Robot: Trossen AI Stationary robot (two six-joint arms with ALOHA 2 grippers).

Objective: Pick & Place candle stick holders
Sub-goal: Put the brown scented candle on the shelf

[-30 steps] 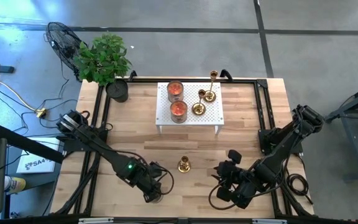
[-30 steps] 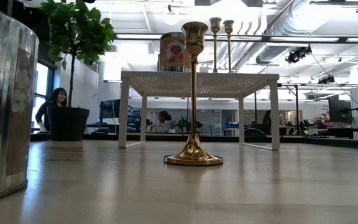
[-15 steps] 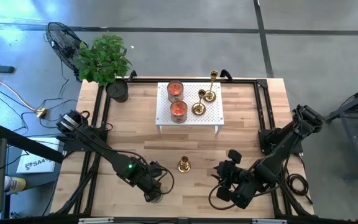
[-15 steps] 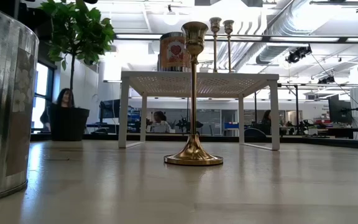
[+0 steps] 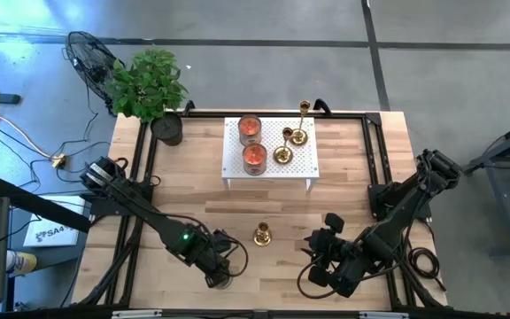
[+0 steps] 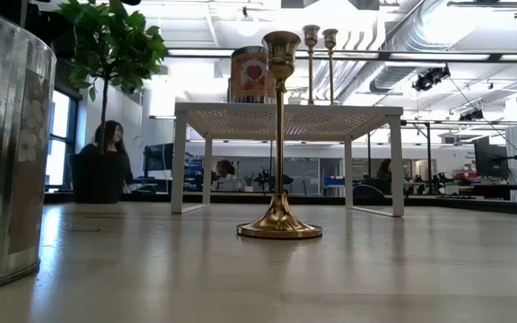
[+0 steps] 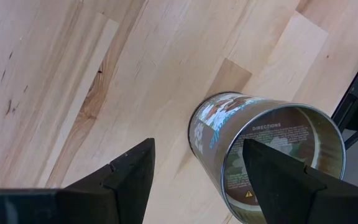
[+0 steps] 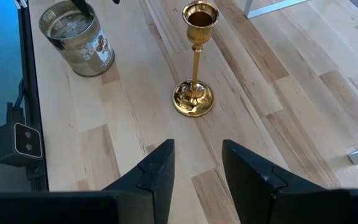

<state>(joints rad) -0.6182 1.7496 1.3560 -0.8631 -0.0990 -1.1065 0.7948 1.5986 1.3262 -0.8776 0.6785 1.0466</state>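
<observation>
candlestick [image 8: 195,68]: likely top-heavy, slick brass; I'd grip the stem.
my right gripper [image 8: 197,163]: open, empty, aimed at it.
my left gripper [image 7: 196,177]: open beside tin [image 7: 267,158].

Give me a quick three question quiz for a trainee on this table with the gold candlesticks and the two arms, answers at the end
1. True or false: the candlestick on the bare wood stands upright between the two grippers.
2. How many gold candlesticks stand on the white perforated shelf?
A one
B two
C five
3. Fill the gap: the left gripper is poised over an empty metal ____.

Key
1. True. It stands free, and the right gripper is open and apart from it.
2. B, beside two glass jar candles.
3. tin, with the fingers open.
</observation>
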